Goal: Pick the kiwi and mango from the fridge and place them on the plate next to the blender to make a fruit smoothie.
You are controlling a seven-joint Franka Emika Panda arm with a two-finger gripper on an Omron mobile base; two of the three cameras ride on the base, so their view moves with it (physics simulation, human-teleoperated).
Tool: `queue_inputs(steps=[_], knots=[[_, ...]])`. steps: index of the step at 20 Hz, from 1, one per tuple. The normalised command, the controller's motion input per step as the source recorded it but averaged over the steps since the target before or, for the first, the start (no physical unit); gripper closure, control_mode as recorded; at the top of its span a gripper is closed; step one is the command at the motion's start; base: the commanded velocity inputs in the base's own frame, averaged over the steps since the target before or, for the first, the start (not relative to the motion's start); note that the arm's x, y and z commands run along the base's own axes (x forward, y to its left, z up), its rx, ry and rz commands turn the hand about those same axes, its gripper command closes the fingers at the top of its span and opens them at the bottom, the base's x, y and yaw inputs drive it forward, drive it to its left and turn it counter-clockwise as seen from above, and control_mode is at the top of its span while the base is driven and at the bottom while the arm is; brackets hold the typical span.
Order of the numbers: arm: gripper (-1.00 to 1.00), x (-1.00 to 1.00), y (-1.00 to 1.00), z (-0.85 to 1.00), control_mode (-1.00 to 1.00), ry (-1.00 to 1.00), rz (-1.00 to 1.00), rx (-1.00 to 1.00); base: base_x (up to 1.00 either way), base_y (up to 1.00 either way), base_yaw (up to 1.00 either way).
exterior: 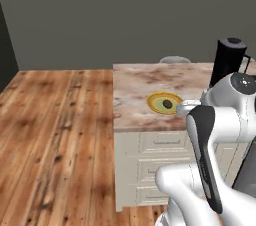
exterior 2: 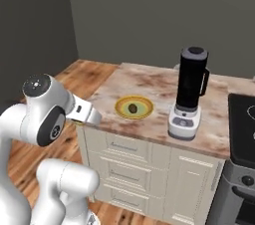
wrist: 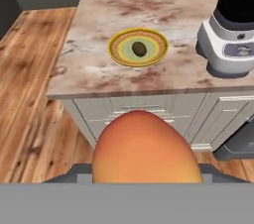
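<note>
1. The kiwi point(wrist: 139, 48) is seen lying in the pale centre of the plate point(wrist: 119, 56), small and dark brown against the yellow rim.
2. The plate is set on the marble-topped bench point(exterior 2: 149, 79), toward its front edge, with the blender point(exterior 2: 189, 94) standing near it on the side toward the stove point(exterior 2: 242, 119).
3. In the left base view the same plate point(exterior: 156, 99) with the kiwi point(exterior: 167, 104) is shown just beyond the arm's wrist, and the blender point(exterior: 227, 62) is seen behind the arm.
4. The mango point(wrist: 144, 151) is held at the hand point(wrist: 145, 178), close to the camera; its orange-yellow skin with a reddish blush covers the fingertips, so the fingers are taken to be closed on it, though the contact itself is hidden.
5. The mango is carried in front of the bench's cream drawers point(wrist: 144, 106), above the level of the top and short of the plate.
6. A wooden floor point(exterior: 55, 120) is seen to the side of the bench.
</note>
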Motion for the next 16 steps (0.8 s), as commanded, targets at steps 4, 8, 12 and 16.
queue_inputs(steps=[4,8,12,16], knots=[[1.00,0.00,0.00,0.00,1.00,0.00,0.00,0.00,0.53,0.18,-0.28],[1.00,0.00,0.00,0.00,1.00,0.00,0.00,0.00,0.54,0.29,-0.24],[1.00,0.00,0.00,0.00,1.00,0.00,0.00,0.00,0.54,0.32,-0.16],[1.00,0.00,0.00,0.00,1.00,0.00,0.00,0.00,0.43,0.08,-0.10]])
